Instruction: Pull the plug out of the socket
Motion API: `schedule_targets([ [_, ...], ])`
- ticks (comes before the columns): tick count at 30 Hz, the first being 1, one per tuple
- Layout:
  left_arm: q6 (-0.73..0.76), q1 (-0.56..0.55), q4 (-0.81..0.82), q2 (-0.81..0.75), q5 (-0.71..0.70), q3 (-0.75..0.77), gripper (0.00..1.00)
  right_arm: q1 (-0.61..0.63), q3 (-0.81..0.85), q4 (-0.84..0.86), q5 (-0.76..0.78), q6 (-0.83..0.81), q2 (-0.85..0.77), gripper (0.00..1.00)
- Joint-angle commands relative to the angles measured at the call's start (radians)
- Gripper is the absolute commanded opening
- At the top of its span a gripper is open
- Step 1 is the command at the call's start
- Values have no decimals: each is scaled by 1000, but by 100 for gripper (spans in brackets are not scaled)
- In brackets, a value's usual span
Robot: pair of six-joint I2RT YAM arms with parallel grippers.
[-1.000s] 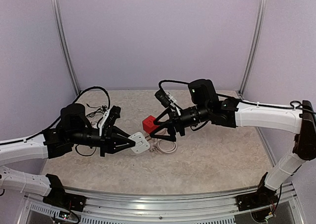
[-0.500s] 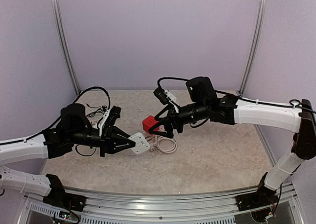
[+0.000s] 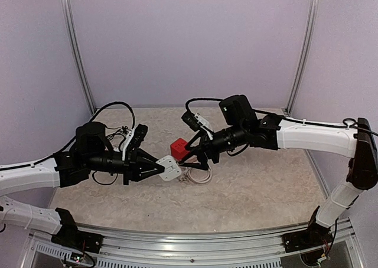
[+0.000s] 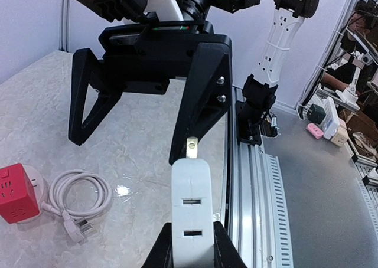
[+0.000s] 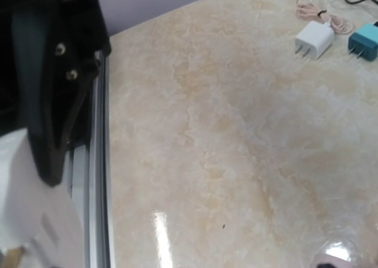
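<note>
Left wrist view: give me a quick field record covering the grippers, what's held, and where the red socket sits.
left gripper: shut on white slotted adapter
right gripper: open, one finger by the adapter's metal prong, contact unclear
red socket cube: on the table, apart from both grippers
white cord: coiled beside the cube, its plug lying on the table

In the top view, the socket (image 3: 179,148) sits at frame centre. The coiled cable (image 3: 199,175) lies just lower right of it, and the flat square piece (image 3: 169,168) just below.
</note>
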Motion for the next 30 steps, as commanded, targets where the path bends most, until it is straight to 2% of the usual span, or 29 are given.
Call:
schedule_targets([
  [1,5,-4,-8,28,-39,46,0,13,37,-38,-35,-28,22,92],
  [15,-4,11,-3,35,-38,41,0,35,39,-24,-94,-21,28,91],
  [30,-9,23,15,31,23,39,0,39,52,-30,-65,-24,58,89],
])
